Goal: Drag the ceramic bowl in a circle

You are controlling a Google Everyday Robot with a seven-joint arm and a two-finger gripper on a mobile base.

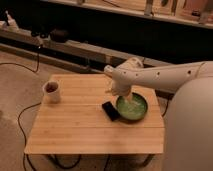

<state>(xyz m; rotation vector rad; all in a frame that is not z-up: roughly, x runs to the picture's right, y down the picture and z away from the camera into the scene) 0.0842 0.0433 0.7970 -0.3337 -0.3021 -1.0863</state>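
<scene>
The ceramic bowl (136,111), green and shallow with a pale inside, sits on the right side of the wooden table (80,125). My gripper (119,108) hangs from the white arm (150,77) well above the bowl's left rim. A black phone-like object (110,110) rests on the table just outside the rim, and one side of the gripper hovers above the bowl. The jaws stand wide apart high above the rim, open.
A small white mug (51,91) with dark contents stands near the table's left back corner. Black cables (21,117) trail over the floor to the left. A long low shelf (75,48) runs behind the table. My white body (190,135) fills the right side.
</scene>
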